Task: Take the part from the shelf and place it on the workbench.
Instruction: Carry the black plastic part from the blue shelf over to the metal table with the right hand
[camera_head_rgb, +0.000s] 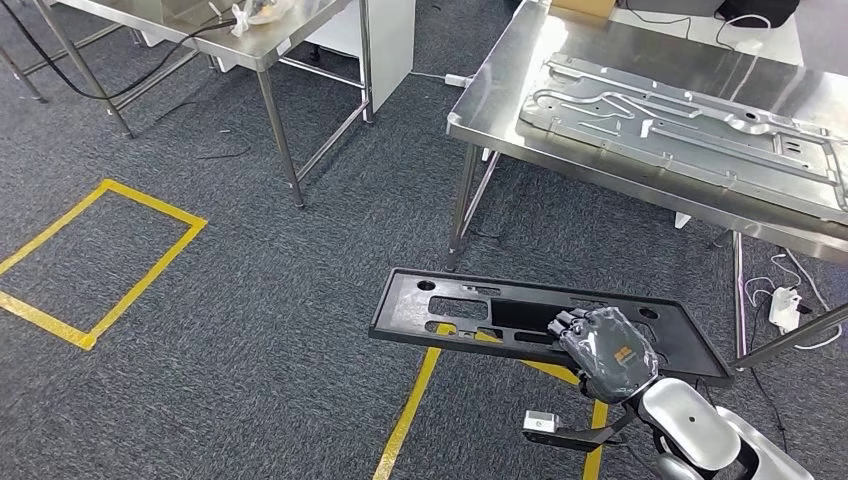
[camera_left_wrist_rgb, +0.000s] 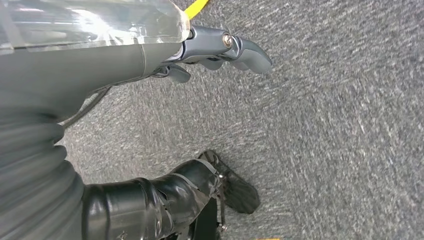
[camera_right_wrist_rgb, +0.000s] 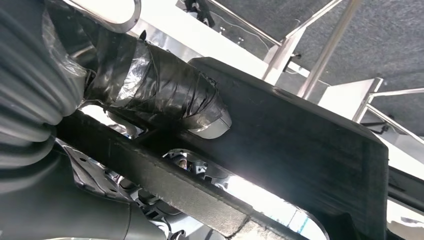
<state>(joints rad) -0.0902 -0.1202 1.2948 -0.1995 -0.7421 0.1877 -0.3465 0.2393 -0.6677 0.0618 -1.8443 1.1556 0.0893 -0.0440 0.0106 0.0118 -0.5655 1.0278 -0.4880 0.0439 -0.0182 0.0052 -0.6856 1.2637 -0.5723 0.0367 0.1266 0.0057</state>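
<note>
A matt black plastic part (camera_head_rgb: 520, 315) is held by the right hand (camera_head_rgb: 608, 352), which is wrapped in glossy, crinkled film. The table (camera_head_rgb: 520, 75) is brushed, shiny metal carrying a dull grey stamped metal panel (camera_head_rgb: 680, 125). The floor (camera_head_rgb: 250, 300) is rough grey carpet.

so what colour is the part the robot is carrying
Black, clearest in the head view.

I'm in a workshop: steel workbench (camera_head_rgb: 640, 180) at two o'clock, another steel table (camera_head_rgb: 200, 30) at eleven, yellow floor tape (camera_head_rgb: 100, 260) on grey carpet (camera_head_rgb: 250, 330).
</note>
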